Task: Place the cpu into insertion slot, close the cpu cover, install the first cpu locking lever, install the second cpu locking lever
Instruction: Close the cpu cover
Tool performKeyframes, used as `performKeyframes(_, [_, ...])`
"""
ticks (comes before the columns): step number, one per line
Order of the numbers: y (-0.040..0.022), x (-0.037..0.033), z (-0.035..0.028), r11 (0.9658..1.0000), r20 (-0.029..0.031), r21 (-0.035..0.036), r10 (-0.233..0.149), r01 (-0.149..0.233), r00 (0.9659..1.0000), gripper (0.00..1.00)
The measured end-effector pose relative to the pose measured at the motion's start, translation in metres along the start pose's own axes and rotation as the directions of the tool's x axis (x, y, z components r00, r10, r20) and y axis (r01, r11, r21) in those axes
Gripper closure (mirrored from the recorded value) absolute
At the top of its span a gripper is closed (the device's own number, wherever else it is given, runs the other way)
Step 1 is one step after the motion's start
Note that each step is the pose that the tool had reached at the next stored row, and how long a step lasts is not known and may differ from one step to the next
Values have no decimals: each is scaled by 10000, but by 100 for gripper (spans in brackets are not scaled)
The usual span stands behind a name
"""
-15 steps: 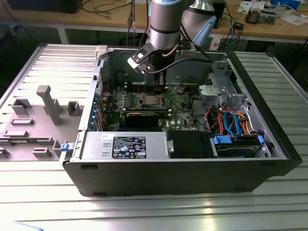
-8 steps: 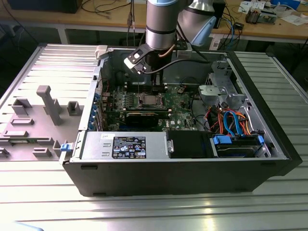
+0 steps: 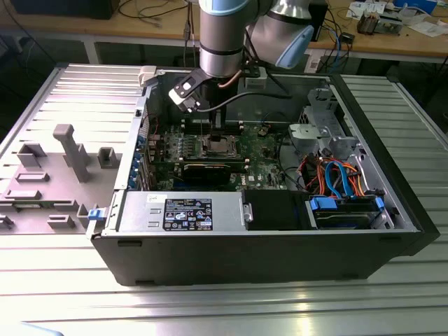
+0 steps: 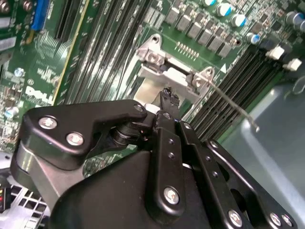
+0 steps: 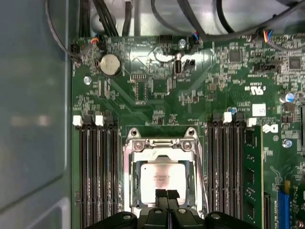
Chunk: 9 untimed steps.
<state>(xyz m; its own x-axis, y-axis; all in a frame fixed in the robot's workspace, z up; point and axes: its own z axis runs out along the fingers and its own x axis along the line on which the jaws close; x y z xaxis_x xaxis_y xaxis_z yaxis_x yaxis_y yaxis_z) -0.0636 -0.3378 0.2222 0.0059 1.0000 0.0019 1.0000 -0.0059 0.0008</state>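
The cpu (image 5: pixel 162 175), a dull silver square, lies in the insertion slot (image 5: pixel 161 141) on the green board. The cpu cover (image 5: pixel 161 155), a silver frame with a square window, lies down around the chip. My gripper (image 5: pixel 166 194) is shut, its black fingertips pressed together with nothing between them, at the chip's edge. In the second wrist view the gripper (image 4: pixel 169 99) sits just over the silver cover plate (image 4: pixel 152 88). A thin wire locking lever (image 4: pixel 233 106) sticks out free from the socket's corner over the memory slots. In the exterior view the gripper (image 3: pixel 212 126) hangs over the socket (image 3: pixel 218 145).
Long black memory slots (image 5: pixel 97 176) flank the socket on both sides, one holding a green module (image 5: pixel 251 176). A coin battery (image 5: pixel 110 64) and black cables (image 5: pixel 157 14) lie beyond it. The case wall (image 5: pixel 33 119) is close. Drive cables (image 3: pixel 336 175) and a power supply (image 3: pixel 182 210) sit at the right end of the case in the exterior view.
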Motion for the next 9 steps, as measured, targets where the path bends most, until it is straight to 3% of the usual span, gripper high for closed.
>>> performKeyframes(4, [-60,-1,43,10000,1,49,-1,1,10000,89])
performKeyframes(9, [-83,-1,102,10000,1,75,-7,7,10000,89])
